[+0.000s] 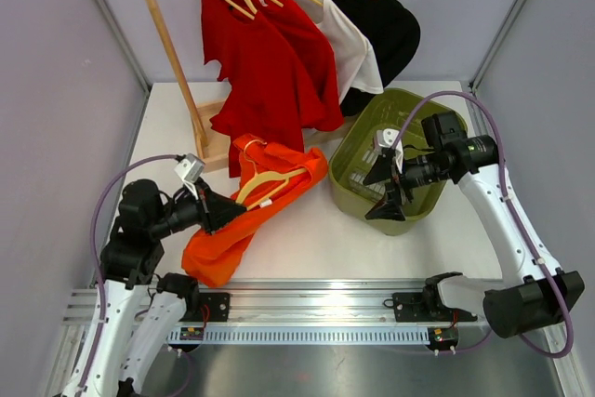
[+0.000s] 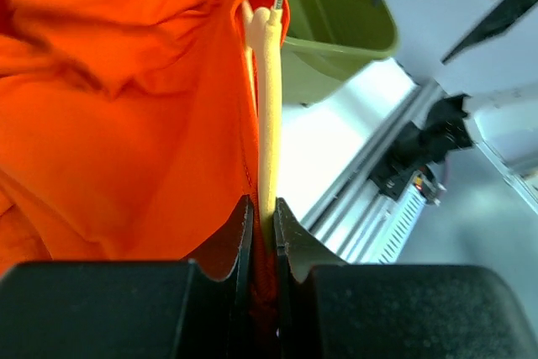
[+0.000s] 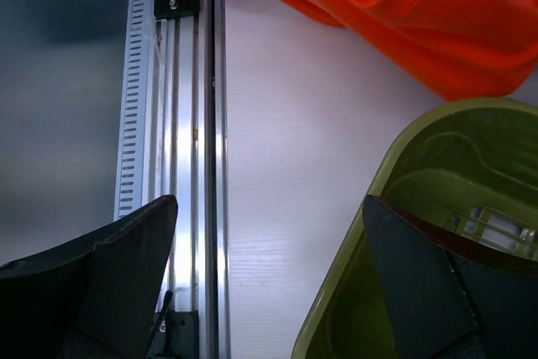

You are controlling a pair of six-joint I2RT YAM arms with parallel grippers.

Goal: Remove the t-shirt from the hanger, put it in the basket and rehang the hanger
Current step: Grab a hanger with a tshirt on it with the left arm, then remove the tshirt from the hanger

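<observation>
Left gripper (image 2: 261,208) is clamped on the hanger (image 2: 269,107), which should be held firm while the t-shirt (image 2: 126,124) is drawn off.

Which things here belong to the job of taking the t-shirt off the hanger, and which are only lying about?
Job: orange t-shirt, cream hanger, left pincer shut on the hanger, right pincer open.
Lying about: green bin, wooden rack, red shirts, white shirt, black shirt.
</observation>
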